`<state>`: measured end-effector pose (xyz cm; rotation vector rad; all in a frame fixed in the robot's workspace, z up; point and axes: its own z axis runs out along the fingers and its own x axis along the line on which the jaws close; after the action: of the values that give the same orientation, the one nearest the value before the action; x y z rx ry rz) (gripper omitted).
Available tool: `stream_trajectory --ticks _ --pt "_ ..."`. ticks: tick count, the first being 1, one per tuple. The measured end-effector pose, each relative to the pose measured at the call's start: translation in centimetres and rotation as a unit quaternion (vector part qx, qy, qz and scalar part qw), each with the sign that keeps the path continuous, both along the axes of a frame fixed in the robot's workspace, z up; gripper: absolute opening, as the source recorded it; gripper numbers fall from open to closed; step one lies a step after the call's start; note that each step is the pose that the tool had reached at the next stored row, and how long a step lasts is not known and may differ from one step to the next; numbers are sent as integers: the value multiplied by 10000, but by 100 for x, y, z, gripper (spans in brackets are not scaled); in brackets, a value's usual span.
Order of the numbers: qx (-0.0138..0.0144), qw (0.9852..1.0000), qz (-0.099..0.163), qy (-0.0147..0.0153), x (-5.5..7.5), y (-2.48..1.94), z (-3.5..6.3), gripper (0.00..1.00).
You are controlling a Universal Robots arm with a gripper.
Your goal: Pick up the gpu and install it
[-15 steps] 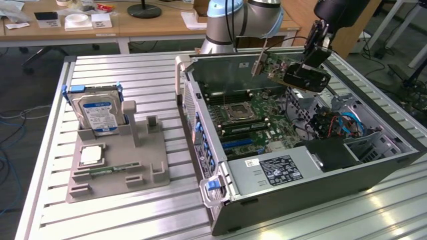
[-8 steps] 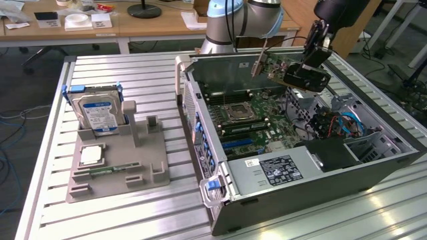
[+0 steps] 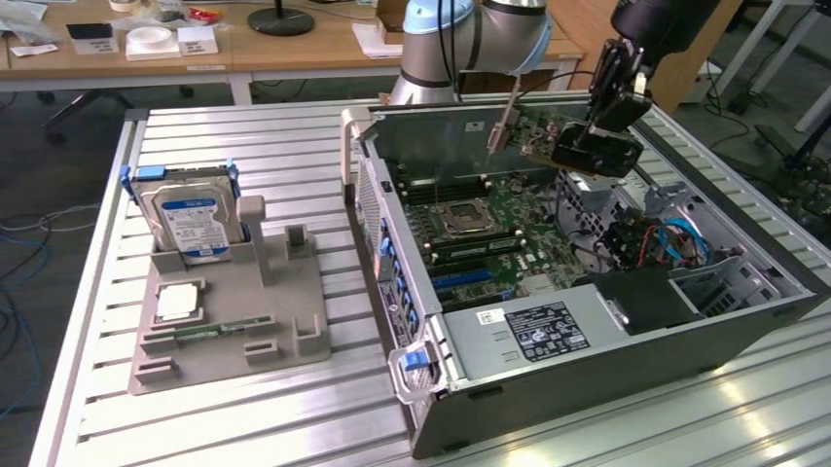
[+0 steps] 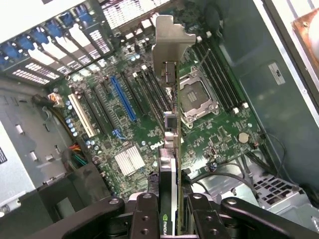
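We see slatted metal table point(image 3: 234, 136) carrying open computer case point(image 3: 585, 375), motherboard point(image 3: 500, 243) inside facing up. Gpu point(image 4: 171, 124) hangs in air over motherboard, near CPU socket point(image 4: 197, 97), not seated in blue slot point(image 4: 123, 99). We note gripper point(image 4: 172, 211) clenched on gpu, fingers point(image 4: 144, 214) pressing both faces.

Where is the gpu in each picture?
Exterior view: the gpu hangs above the open computer case, toward the exterior view's right, held by the gripper.
Wrist view: the gpu is seen edge-on, clamped in the gripper, over the motherboard.
Shared landmark: the silver CPU socket on the motherboard, close to the card.
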<state>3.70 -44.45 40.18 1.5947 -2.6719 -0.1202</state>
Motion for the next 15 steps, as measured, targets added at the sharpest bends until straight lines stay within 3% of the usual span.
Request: stream_trajectory --ticks 8,15 --pt "0 9990 451 0 0 0 -1 27" --pt "0 9960 889 0 0 0 -1 27"
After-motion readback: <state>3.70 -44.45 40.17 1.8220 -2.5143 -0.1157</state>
